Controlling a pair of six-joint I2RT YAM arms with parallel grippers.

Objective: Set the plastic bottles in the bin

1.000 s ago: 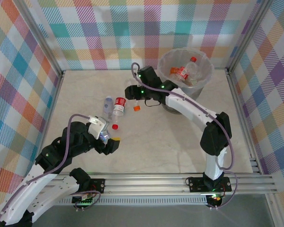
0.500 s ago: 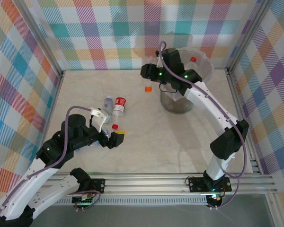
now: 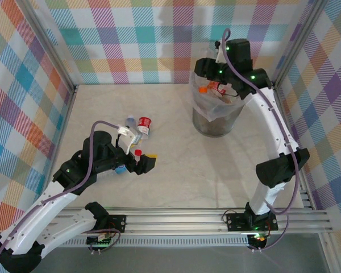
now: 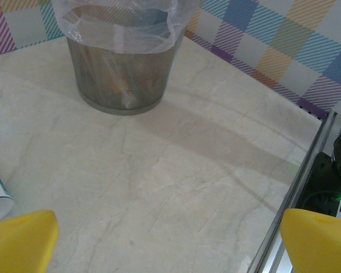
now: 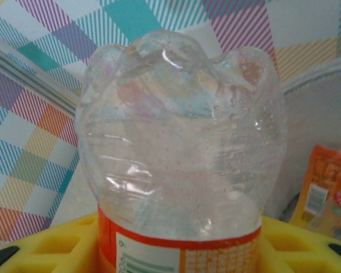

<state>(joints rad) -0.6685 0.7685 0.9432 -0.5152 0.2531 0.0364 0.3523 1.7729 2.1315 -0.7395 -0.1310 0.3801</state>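
Landmark: bin [image 3: 215,122], bag-lined, standing on the worktop [image 3: 204,170].
Right end effector [image 3: 207,86]: closed on a clear bottle with an orange label [image 5: 179,148], held over the bin's mouth, close to its left rim.
Left end effector [image 4: 169,242]: jaws fully apart and empty, high over the worktop, well left of the bin.
Loose bottles [image 3: 143,126]: lying side by side on the worktop, well left of the bin.
Step in hand: probably release of the held bottle into the bin.
Procedure: centre the bottle over the bin's mouth before release. Part the jaws fully. Lift straight up, clear of the liner.
Caution: the bottle looks light, so a release near the rim may bounce it out or snag the liner.
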